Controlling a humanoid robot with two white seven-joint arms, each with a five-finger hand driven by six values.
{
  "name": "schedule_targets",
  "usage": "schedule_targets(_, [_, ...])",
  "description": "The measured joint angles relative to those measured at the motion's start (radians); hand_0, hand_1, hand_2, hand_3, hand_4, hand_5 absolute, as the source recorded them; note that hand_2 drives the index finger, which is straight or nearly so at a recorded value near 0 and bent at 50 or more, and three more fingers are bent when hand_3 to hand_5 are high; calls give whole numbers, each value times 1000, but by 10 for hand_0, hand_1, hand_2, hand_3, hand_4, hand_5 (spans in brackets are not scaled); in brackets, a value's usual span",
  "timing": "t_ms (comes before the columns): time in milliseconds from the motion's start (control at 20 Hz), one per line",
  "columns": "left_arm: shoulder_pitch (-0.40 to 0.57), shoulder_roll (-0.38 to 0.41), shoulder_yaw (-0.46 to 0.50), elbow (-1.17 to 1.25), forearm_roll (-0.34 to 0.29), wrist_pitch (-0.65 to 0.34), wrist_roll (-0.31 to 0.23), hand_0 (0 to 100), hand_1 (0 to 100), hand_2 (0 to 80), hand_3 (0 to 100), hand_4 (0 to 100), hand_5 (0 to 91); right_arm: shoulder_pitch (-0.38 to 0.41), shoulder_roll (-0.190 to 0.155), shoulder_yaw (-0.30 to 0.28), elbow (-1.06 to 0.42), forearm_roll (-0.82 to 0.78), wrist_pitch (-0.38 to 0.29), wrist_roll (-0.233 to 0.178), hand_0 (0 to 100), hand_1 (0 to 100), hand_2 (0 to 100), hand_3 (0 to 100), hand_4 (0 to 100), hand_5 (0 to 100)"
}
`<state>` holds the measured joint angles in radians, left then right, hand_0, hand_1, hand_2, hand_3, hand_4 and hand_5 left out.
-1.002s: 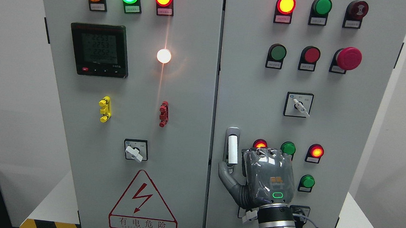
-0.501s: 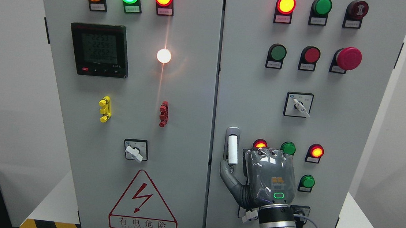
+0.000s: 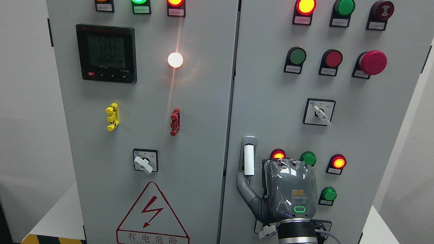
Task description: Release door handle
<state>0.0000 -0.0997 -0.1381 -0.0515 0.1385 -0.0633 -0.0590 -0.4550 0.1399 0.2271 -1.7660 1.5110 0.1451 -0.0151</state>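
Observation:
The white door handle (image 3: 249,160) stands upright in its grey recess on the right cabinet door (image 3: 266,102), near that door's left edge. My right hand (image 3: 289,189) comes up from the bottom edge and sits just right of the handle, its grey back towards the camera. Its thumb (image 3: 244,187) sticks out to the left, with the tip just under the handle's lower end. The handle shows in full with nothing wrapped round it. The other fingers point towards the panel and are hidden behind the hand. The left arm is out of view.
Lit red and green indicator lamps (image 3: 308,158) sit right behind the hand, with a rotary switch (image 3: 319,112) above them and a red mushroom button (image 3: 372,62) higher up. The left door (image 3: 145,92) carries a meter, lamps and a warning triangle (image 3: 153,216).
My right hand has slid slightly to the right and a little down, away from the handle. The thumb tip has followed it. The handle has not moved.

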Motion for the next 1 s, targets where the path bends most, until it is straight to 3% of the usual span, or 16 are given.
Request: schedule_targets(1002, [0, 0, 0, 0, 0, 0, 0, 120, 556, 0, 0, 0, 0, -3, 1, -6, 0, 0, 6, 6, 468, 278, 919, 1000, 942, 934])
